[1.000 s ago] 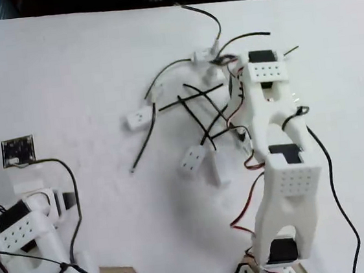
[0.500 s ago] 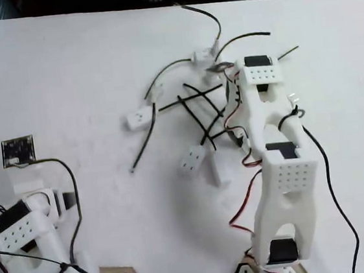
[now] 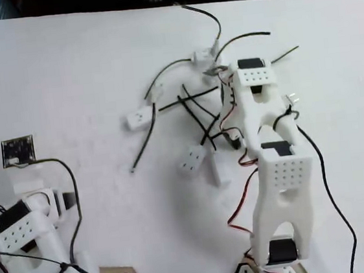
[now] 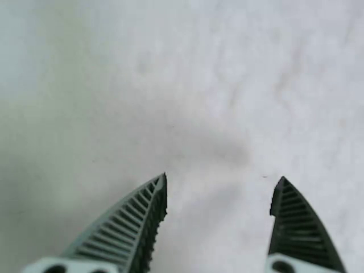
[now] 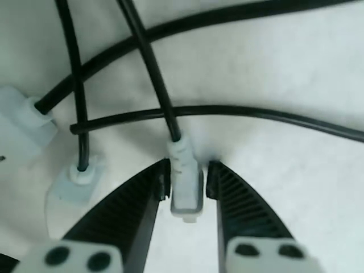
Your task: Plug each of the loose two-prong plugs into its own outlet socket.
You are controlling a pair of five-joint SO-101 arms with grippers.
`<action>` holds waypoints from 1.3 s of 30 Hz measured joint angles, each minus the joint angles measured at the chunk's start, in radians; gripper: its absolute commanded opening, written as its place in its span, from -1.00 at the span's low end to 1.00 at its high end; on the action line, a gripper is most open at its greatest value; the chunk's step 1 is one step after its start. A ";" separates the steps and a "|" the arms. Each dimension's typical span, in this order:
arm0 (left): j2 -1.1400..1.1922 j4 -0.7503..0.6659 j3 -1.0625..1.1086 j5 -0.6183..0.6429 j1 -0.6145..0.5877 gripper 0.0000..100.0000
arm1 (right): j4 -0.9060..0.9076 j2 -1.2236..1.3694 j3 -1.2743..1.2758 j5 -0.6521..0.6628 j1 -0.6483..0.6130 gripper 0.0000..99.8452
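Observation:
Black cords lie tangled mid-table. A white plug [image 5: 185, 190] on a black cord sits between my right gripper's [image 5: 187, 166] fingers, which press against its sides. In the high view this gripper [image 3: 220, 74] is at the far right side of the tangle, under the right arm [image 3: 257, 109]. Two white socket blocks [image 3: 140, 118] [image 3: 193, 157] lie left of it among the cords. Two other white cord ends [image 5: 20, 128] [image 5: 74, 185] rest near the held plug. My left gripper [image 4: 219, 187] is open over bare table, on the left arm [image 3: 23, 231] at the near left.
A small dark square board [image 3: 18, 150] with a cable lies at the left near the left arm. A white stick-shaped piece [image 3: 215, 170] lies beside the nearer socket block. Bare white table [image 3: 64, 70] spreads to the far left and right.
The right arm has shifted left toward the cord tangle over the last second. The left arm has stayed still.

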 measured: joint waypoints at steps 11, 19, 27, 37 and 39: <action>0.000 0.000 0.000 0.000 0.000 -0.42 | -0.008 0.002 0.002 -0.002 0.009 -0.83; 0.000 0.000 0.000 0.000 0.000 -0.42 | -0.008 -0.023 0.012 -0.002 0.008 -0.83; 0.000 0.000 0.000 0.000 0.000 -0.42 | -0.008 -0.023 0.014 -0.002 0.008 -0.82; 0.000 0.000 0.000 0.000 0.000 -0.42 | -0.008 -0.023 0.014 -0.006 0.006 -0.75; 0.000 0.000 0.000 0.000 0.000 -0.42 | -0.002 -0.023 0.014 -0.006 -0.002 -0.74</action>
